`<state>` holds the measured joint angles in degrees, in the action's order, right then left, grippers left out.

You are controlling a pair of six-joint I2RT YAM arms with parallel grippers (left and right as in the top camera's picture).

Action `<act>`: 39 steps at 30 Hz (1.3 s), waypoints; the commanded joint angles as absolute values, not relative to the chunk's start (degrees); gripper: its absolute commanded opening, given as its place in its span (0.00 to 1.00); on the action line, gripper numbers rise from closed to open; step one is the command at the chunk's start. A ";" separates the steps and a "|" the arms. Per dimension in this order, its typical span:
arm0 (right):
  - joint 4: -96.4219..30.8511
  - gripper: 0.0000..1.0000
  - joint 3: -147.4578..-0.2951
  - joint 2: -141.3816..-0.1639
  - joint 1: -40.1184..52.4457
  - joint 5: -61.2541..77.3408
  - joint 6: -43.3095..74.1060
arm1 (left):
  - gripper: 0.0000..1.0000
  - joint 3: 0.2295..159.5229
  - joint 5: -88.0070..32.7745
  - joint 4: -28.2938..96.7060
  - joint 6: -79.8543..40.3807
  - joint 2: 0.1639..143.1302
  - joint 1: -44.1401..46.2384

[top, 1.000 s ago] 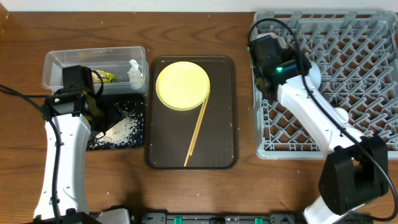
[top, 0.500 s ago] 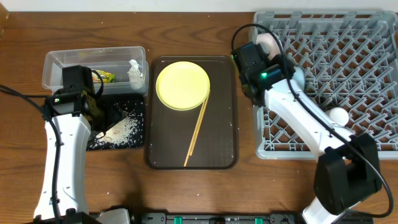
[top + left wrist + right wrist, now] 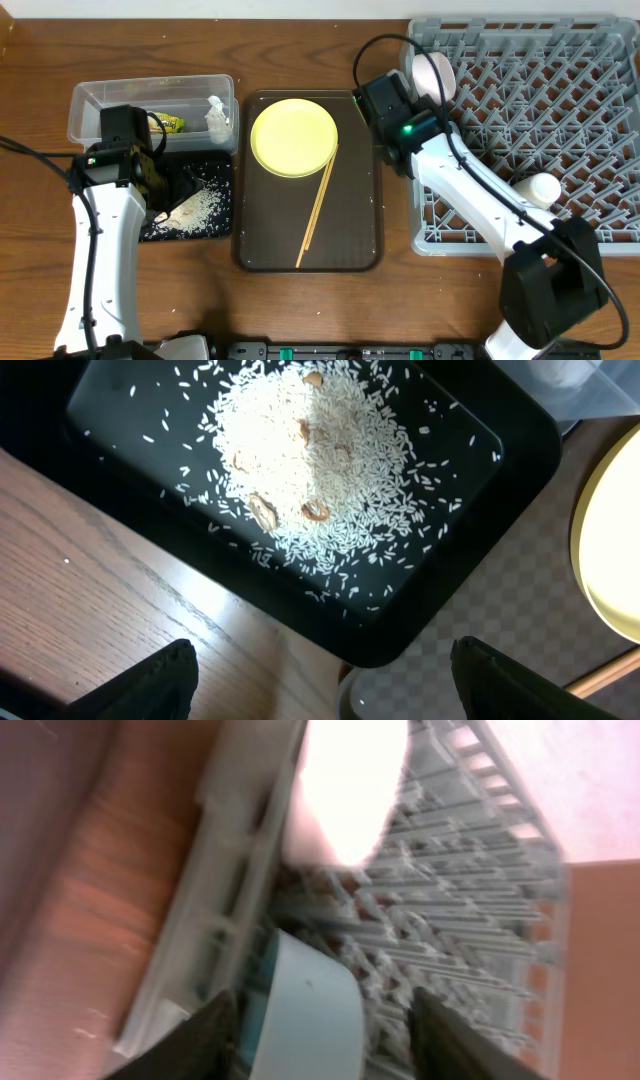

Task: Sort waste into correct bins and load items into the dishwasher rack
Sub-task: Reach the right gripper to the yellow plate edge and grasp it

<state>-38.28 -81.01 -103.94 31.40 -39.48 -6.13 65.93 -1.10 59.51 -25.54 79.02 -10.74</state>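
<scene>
While spread, right gripper (image 3: 322, 998) at rack (image 3: 238, 870) edge | left gripper (image 3: 320, 652) spread above black tray (image 3: 522, 468)

The right wrist view is smeared throughout. The pegs of the dishwasher rack (image 3: 450, 930) run together, the white bowl (image 3: 345, 790) is a blown-out glare with no rim to trace, and the light blue bowl (image 3: 305, 1010) is cut by the bottom edge. The fingers of the right gripper (image 3: 330, 1040) are only dark blurs. From overhead, the right arm (image 3: 470, 190) hides that blue bowl and its own fingers, and the rack runs off the right edge. The left arm (image 3: 100, 230) covers part of the black tray (image 3: 200, 170) and the clear tub (image 3: 150, 92). In the left wrist view, the left gripper (image 3: 330, 685) shows only fingertips at the bottom edge. The yellow plate (image 3: 615, 540) is cut off at the right, and the brown bits (image 3: 263, 512) among the rice (image 3: 330, 460) are too small to name.
</scene>
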 commanded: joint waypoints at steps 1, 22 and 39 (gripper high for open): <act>-34.04 0.61 -81.65 -100.36 31.42 -24.51 -3.27 | 0.84 65.69 -0.80 59.53 -26.02 78.98 -10.96; -10.15 0.50 -81.62 -120.75 32.53 1.96 12.23 | 0.84 65.69 -0.82 59.53 -26.04 78.98 -10.96; -10.90 0.13 -81.62 -124.05 32.93 0.23 17.17 | 0.84 65.69 -0.84 59.53 -26.04 78.98 -10.96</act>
<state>-10.31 -81.34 -123.17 31.86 1.06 15.59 65.93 -1.13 59.48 -25.54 79.02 -10.74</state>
